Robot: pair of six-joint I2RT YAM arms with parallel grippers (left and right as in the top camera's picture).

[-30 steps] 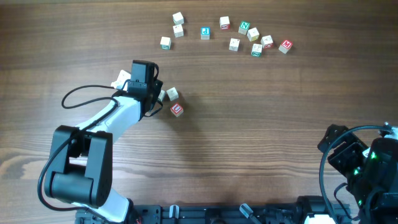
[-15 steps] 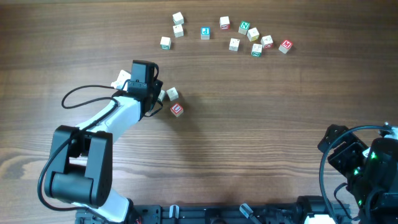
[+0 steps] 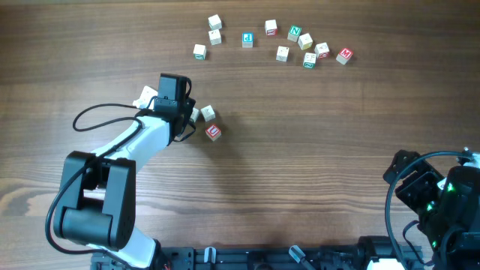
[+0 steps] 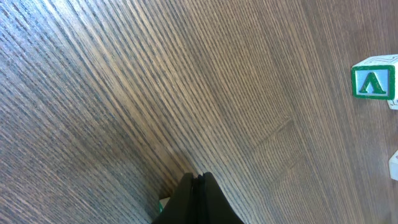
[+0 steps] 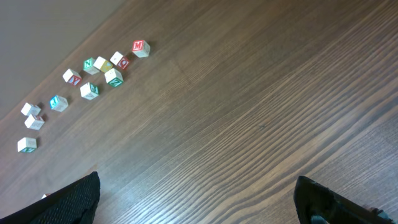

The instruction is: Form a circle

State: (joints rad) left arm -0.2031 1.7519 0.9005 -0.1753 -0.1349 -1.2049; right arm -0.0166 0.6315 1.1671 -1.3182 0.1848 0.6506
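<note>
The circle shows only as a tight cluster of three small pale wooden cubes (image 3: 208,112), the lowest one red-printed (image 3: 214,132). My left gripper (image 3: 190,114) sits right at the cluster's left side, partly covering one cube. In the left wrist view the left gripper (image 4: 199,178) is shut, its fingers pressed together just above the wood with nothing between them. A sliver of a green-printed cube (image 4: 163,204) peeks out beside them. My right gripper (image 5: 199,199) is open over bare wood at the near right, far from the cubes.
Several scattered letter cubes with green, blue and red prints lie in a row along the far side (image 3: 296,34). A white part of the left arm shows behind the left wrist. A green-lettered cube (image 4: 374,81) shows at the left wrist view's right edge. The right arm (image 3: 435,202) is folded at the near right corner.
</note>
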